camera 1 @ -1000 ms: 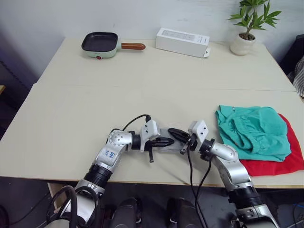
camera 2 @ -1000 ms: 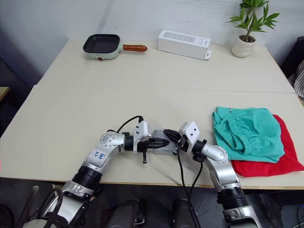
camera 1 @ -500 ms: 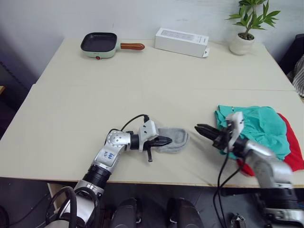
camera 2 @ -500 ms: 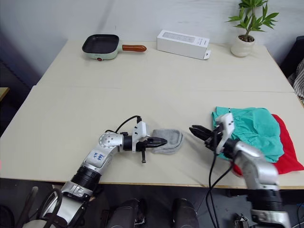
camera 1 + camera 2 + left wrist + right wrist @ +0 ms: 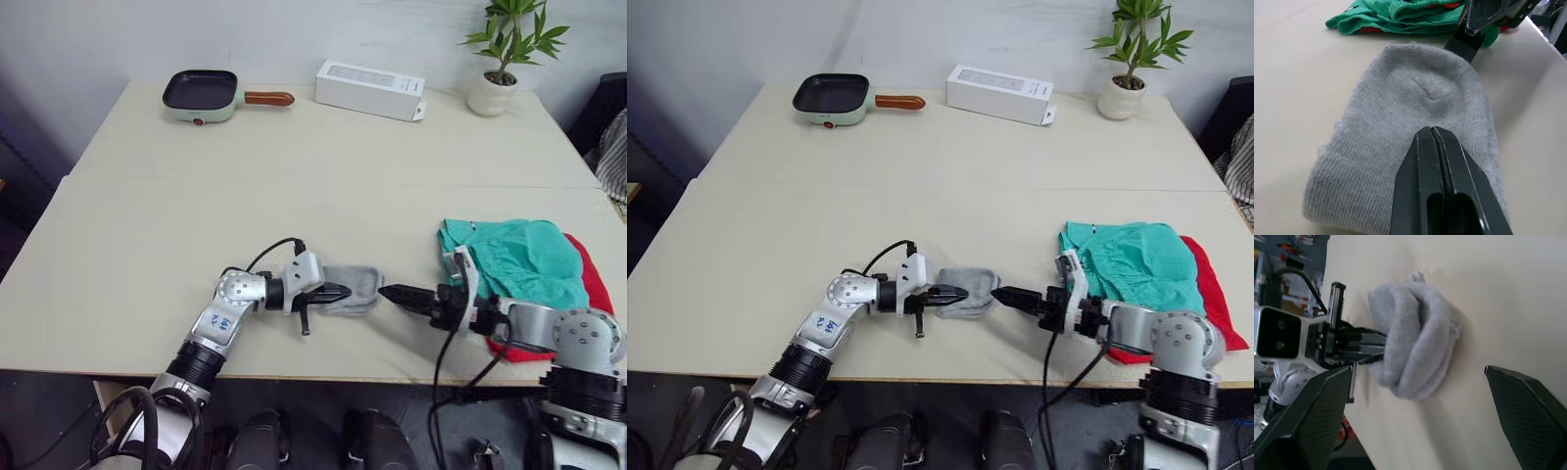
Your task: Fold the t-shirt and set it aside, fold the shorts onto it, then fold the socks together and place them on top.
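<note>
My left gripper (image 5: 1433, 133) is pinched shut on the socks (image 5: 351, 289) near the table's (image 5: 147, 245) front edge. My right gripper (image 5: 1415, 396) is spread wide just right of them. Shorts (image 5: 519, 259) already sit on the shirt (image 5: 590, 269) far right, so only stacking the socks is left.

Both head views looked forward and down over the tabletop (image 5: 147, 215). Each wrist camera sat low and close, facing the socks (image 5: 1415, 127) from opposite sides, sharing them.
</note>
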